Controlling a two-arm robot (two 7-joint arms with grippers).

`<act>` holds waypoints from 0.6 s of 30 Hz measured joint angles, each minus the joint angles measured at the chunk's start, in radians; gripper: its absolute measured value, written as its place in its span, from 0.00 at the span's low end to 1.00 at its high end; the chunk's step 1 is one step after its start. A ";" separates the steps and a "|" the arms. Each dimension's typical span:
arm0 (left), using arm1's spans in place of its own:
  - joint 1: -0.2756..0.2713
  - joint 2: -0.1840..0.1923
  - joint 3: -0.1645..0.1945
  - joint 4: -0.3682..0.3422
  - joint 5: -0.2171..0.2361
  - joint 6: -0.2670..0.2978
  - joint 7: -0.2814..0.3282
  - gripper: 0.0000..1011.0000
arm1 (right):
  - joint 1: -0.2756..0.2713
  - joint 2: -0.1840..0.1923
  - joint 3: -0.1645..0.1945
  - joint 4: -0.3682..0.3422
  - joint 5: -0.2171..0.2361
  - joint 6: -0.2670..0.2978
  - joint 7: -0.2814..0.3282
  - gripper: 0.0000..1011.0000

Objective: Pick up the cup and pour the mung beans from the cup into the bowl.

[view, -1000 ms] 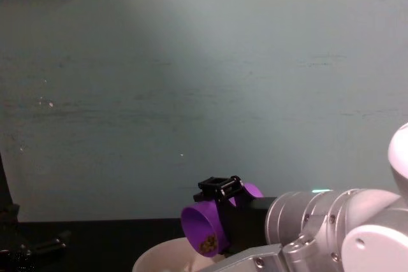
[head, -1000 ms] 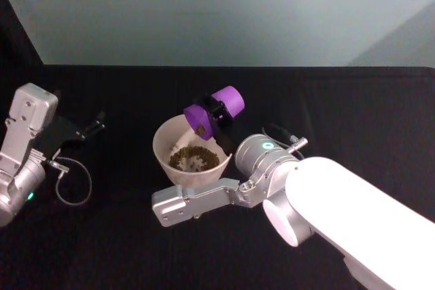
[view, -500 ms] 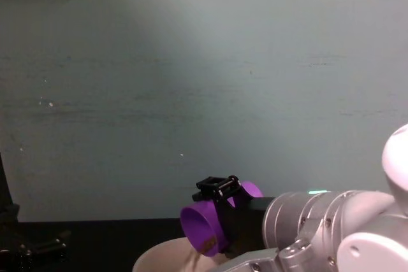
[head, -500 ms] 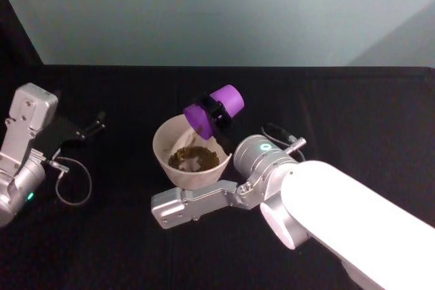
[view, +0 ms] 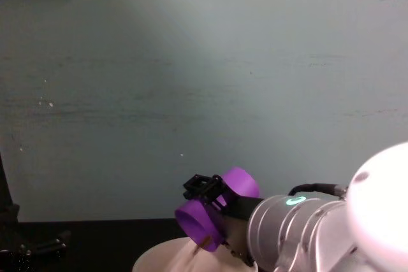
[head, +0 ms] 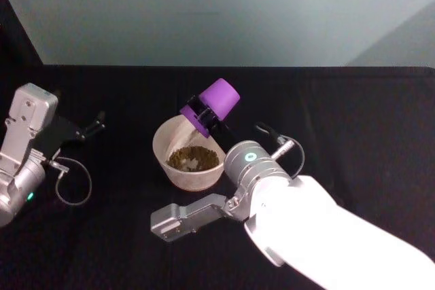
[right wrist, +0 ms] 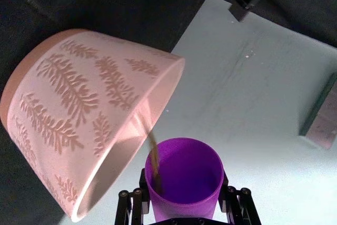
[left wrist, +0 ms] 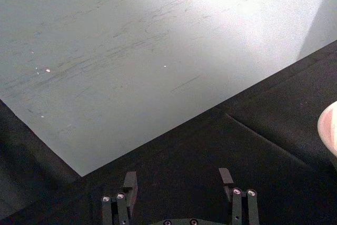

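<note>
The small purple cup [head: 217, 101] hangs tipped well past level above the far rim of the bowl [head: 162, 157], its mouth turned down toward it. A thin trickle of mung beans [right wrist: 154, 156] falls from its lip. The wide, pale bowl stands upright, with leaf patterns on its outer wall and beans heaped inside.

We could read no text, label, brand, number or sign anywhere. The cup [head: 219, 102] was plain purple with no lettering. The bowl [head: 178, 176] carried only a raised leaf pattern on its outer wall, with no writing.
</note>
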 joint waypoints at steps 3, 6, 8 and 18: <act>0.000 0.000 0.000 0.000 0.000 0.000 0.000 0.99 | 0.006 -0.003 -0.026 0.002 -0.075 0.011 0.021 0.72; 0.000 0.000 0.000 0.000 0.000 0.000 0.000 0.99 | 0.009 -0.008 -0.045 0.005 -0.138 0.021 0.039 0.72; 0.000 0.000 0.000 0.000 0.000 0.000 0.000 0.99 | 0.010 -0.012 -0.056 0.009 -0.178 0.028 0.050 0.72; 0.000 0.000 0.000 0.000 0.000 0.000 0.000 0.99 | -0.001 -0.021 -0.051 0.011 -0.233 0.042 0.056 0.72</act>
